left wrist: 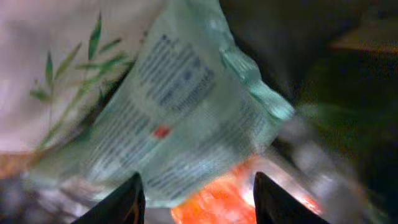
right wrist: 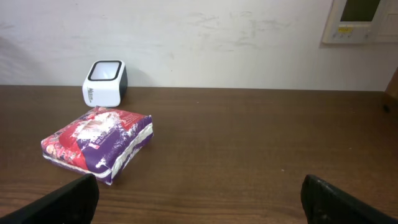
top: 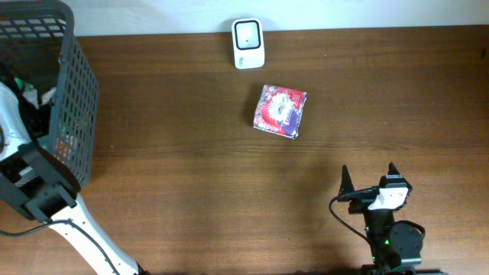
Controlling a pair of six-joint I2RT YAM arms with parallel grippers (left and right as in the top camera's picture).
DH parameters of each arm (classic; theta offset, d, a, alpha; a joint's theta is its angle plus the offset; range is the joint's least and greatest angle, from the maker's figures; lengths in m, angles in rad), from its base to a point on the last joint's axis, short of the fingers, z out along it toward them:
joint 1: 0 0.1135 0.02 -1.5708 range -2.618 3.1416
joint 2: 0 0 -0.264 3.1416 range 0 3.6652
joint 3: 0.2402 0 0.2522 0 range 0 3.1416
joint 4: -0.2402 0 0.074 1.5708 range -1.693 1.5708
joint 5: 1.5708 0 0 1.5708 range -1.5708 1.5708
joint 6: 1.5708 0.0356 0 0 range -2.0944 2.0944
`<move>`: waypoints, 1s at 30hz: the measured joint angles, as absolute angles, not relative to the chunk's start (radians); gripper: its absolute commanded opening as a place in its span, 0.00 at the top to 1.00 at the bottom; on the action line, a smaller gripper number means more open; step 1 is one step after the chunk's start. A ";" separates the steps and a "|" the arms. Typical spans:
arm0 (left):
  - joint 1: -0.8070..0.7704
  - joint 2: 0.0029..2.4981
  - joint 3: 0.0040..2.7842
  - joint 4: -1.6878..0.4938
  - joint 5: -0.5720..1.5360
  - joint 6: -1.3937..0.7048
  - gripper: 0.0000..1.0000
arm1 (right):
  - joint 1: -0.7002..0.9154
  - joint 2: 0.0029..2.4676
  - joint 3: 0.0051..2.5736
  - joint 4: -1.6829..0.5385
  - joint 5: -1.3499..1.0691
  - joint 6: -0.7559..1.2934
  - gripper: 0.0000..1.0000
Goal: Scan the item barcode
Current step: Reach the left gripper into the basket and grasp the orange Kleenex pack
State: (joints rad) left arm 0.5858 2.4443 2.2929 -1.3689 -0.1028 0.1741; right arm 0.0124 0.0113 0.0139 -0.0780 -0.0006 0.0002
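One packet well inside table edges

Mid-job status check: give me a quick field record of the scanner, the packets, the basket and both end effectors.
scanner: white scanner, upright at the far edge of the table
loose packet: red and purple packet, flat in front of the scanner, untouched
basket: dark mesh basket, far left
left end effector: inside the basket, fingers apart at a pale green packet; grip unclear
right end effector: open, empty
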 measured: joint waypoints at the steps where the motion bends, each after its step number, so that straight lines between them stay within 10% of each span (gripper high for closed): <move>1: 0.585 2.442 2.259 -1.338 -0.135 0.200 0.47 | 0.012 0.011 0.014 -0.078 0.000 0.001 0.01; 5: 0.585 2.429 2.222 -1.275 -0.189 0.268 0.62 | 0.012 0.011 0.014 -0.078 0.000 0.001 0.01; 10: 0.583 2.428 2.209 -1.210 -0.214 0.293 0.28 | 0.012 0.011 0.014 -0.078 -0.001 0.001 0.01; 12: 0.581 2.425 2.197 -1.203 -0.215 0.295 0.42 | 0.012 0.011 0.014 -0.078 0.000 0.001 0.01; 15: 0.585 2.413 2.169 -1.185 -0.242 0.301 1.00 | 0.012 0.011 0.014 -0.078 0.000 0.001 0.01; 30: 0.598 2.247 2.173 -1.242 -0.102 0.237 1.00 | 0.012 0.011 0.014 -0.078 -0.001 0.001 0.01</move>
State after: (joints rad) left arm 0.5980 2.2467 2.1735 -1.2419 -0.1017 0.2371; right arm 0.0124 0.0113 0.0139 -0.0780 -0.0006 0.0006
